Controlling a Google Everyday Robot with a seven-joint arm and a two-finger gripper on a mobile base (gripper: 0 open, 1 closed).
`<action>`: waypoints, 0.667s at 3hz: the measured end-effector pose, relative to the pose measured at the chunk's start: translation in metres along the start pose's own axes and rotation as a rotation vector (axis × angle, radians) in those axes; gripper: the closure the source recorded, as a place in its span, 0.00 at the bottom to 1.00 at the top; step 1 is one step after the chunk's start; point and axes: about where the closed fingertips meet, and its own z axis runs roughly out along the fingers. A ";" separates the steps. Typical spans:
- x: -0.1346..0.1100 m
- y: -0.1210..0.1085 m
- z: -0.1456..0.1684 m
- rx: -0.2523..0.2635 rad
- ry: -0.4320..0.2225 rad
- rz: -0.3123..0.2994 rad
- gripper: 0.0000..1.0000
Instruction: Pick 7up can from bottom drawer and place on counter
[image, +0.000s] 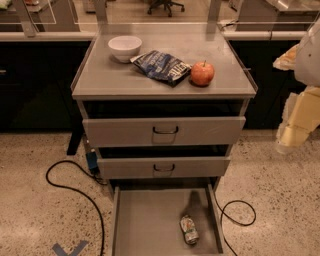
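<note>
The 7up can (189, 229) lies on its side on the floor of the bottom drawer (145, 220), near its right wall. The drawer is pulled out towards me. The counter (110, 75) is the light-grey top of the cabinet above it. My gripper (291, 136) hangs at the right edge of the view, to the right of the cabinet and higher than the counter. It is well above and right of the can and touches nothing.
On the counter stand a white bowl (124, 47), a blue chip bag (162, 66) and a red apple (202, 73). The two upper drawers (165, 131) are partly pulled out. Black cables (75, 187) run over the speckled floor on both sides of the cabinet.
</note>
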 end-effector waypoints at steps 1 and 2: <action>0.000 0.000 0.000 0.000 0.000 0.000 0.00; 0.000 0.022 0.014 -0.007 -0.026 -0.020 0.00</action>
